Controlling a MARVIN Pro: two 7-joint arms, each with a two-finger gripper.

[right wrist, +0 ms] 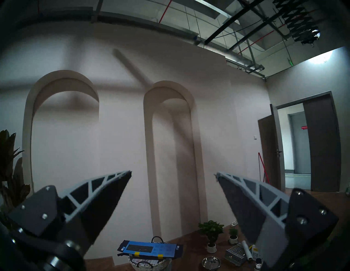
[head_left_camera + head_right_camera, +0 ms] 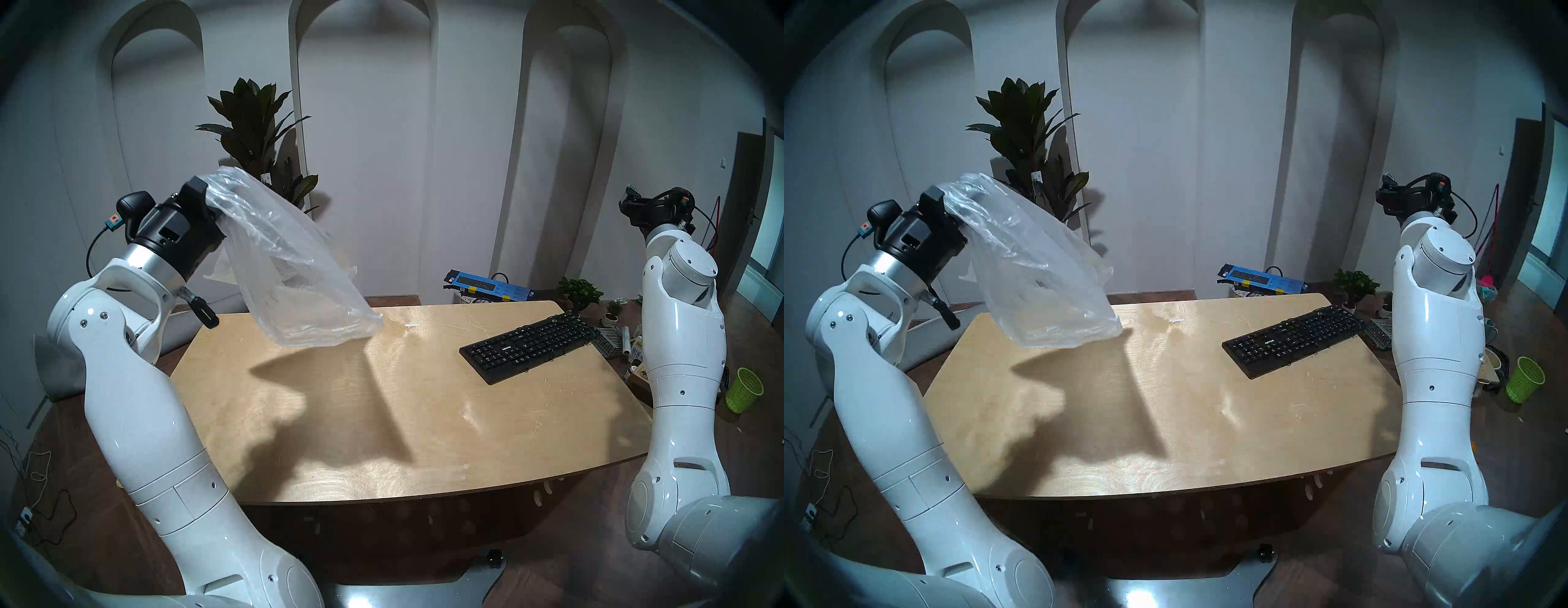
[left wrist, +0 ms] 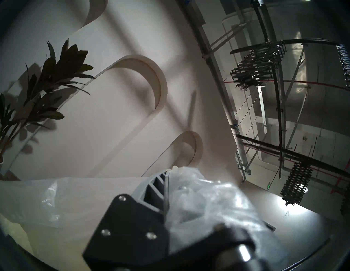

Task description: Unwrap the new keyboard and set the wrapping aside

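The black keyboard lies bare and slanted on the far right of the wooden table. My left gripper is raised high over the table's far left corner, shut on one end of the wrapping. The clear plastic bag hangs empty from it, its lower end well above the tabletop. Held up beyond the table's right edge, my right gripper is open and empty, facing the wall.
A long blue keyboard box rests on a basket behind the table. A tall plant stands behind the bag. Small potted plants, bottles and a green bin are on the floor at right. A small white scrap lies on the table.
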